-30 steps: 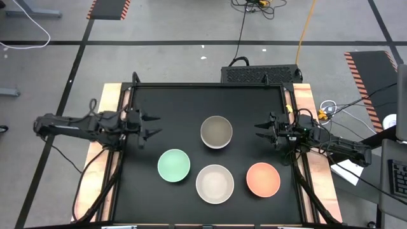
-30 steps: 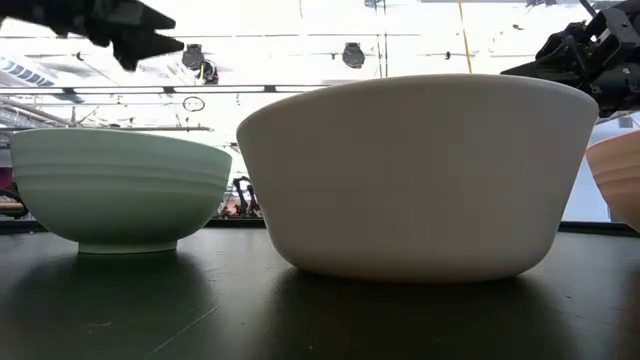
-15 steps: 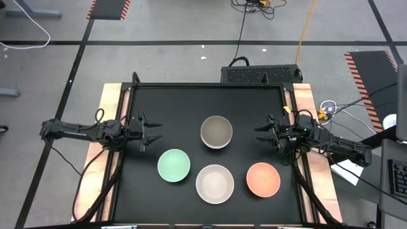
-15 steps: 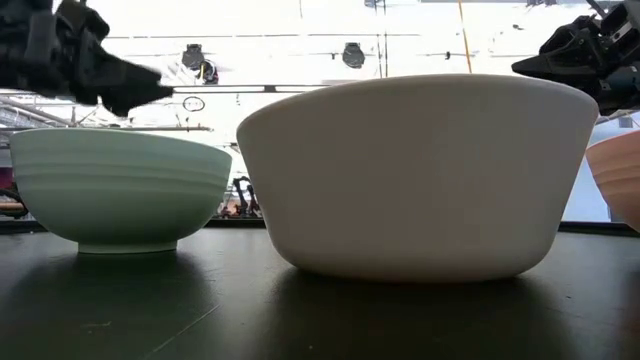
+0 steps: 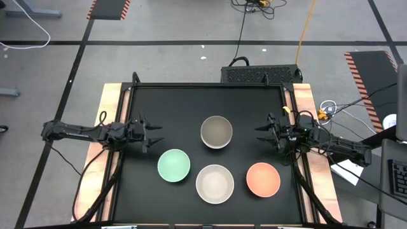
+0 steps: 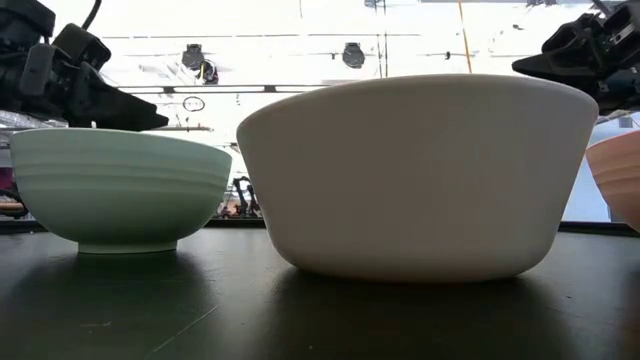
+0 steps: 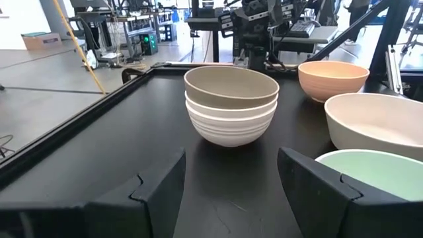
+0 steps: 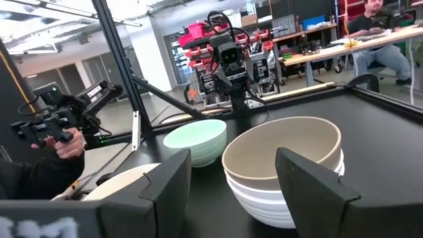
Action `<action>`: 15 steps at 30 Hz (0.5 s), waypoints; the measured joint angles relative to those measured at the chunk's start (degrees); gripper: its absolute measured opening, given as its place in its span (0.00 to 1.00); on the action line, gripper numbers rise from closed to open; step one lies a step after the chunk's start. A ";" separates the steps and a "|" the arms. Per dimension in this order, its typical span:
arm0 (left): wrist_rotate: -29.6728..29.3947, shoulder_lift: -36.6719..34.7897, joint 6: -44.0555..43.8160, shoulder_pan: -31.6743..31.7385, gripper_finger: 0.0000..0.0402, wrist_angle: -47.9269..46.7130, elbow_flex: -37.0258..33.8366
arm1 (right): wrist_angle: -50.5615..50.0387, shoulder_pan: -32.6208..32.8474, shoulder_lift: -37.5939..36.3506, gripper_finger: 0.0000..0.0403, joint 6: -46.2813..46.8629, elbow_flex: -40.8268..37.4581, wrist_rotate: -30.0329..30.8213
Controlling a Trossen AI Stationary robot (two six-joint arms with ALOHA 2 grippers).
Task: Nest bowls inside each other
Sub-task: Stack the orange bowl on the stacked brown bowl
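Observation:
A grey-brown bowl (image 5: 216,131) sits nested in a white stack (image 7: 230,125) at the table's middle. Toward the near edge stand three single bowls on their bases: mint green (image 5: 173,165), cream-beige (image 5: 214,183) and salmon-orange (image 5: 262,179). My left gripper (image 5: 154,134) hovers open to the left of the stack and just beyond the mint bowl; the left wrist view shows the gripper (image 7: 231,192) pointing at the stack. My right gripper (image 5: 261,134) hovers open to the stack's right, facing it (image 8: 231,198). Neither gripper touches a bowl.
A black mat (image 5: 172,105) covers the table, with a raised dark frame and wooden side strips (image 5: 109,102). The far strip of the mat, beyond the stack, is bare. In the right wrist view a person's hand (image 8: 63,142) holds a device beyond the table.
My left gripper has come down and shifted a little toward the near edge, and now hangs just above the mint bowl's rim height in the low view. It stays open. The bowls have not moved.

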 joint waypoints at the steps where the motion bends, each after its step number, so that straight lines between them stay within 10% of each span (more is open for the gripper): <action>1: 0.00 0.00 -0.01 0.00 0.60 0.01 0.00 | 1.09 0.00 0.02 0.53 0.88 0.00 -0.42; 15: 0.33 0.02 -1.27 0.00 0.60 -0.76 0.00 | -9.84 2.20 8.73 0.58 0.80 16.61 -3.79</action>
